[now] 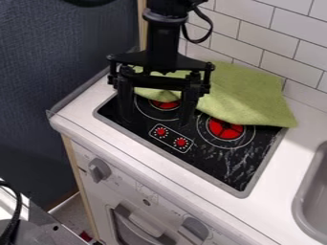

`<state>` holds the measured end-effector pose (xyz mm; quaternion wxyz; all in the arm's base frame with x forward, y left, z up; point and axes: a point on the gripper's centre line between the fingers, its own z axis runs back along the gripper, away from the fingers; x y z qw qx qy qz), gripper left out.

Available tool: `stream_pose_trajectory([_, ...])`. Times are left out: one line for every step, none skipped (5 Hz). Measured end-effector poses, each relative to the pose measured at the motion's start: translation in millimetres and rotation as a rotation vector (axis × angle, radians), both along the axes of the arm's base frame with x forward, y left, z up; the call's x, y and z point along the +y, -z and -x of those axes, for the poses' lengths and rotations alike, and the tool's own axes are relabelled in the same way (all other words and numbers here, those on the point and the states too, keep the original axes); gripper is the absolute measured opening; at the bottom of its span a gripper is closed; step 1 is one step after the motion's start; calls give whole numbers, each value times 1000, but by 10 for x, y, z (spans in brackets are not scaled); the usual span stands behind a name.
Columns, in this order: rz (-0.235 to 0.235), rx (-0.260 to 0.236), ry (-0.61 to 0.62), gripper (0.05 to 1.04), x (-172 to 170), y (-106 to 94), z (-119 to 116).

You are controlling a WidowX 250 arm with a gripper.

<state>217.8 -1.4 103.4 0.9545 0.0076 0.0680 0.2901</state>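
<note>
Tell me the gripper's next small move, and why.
I'd probably ease the gripper toward the middle of the green cloth: its fingers hang apart with nothing gripped, their tips over the stovetop, in front of the cloth's edge.

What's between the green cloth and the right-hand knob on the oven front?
From cloth to knob, the camera view shows the right red burner, more black cooktop, then the counter's white front edge.

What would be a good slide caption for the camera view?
Open black gripper above a toy stovetop, a green cloth lying across the stovetop's wall-side part.
</note>
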Motion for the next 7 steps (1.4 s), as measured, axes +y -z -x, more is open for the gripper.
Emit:
stream_pose_trajectory([7, 33, 5, 999, -6, 73, 11])
stream_pose_trajectory([68, 47, 62, 999, 83, 215, -397])
stream_pose_trajectory([93, 37, 179, 999, 162, 434, -890])
stream_pose_trajectory([106, 38, 208, 999, 259, 687, -1378])
stream_pose_trajectory([131, 42, 184, 999, 484, 887, -1704])
stream_pose_trajectory([119, 70, 205, 999, 632, 999, -1897])
stream_pose_trajectory([148, 53, 199, 999, 634, 1097, -1920])
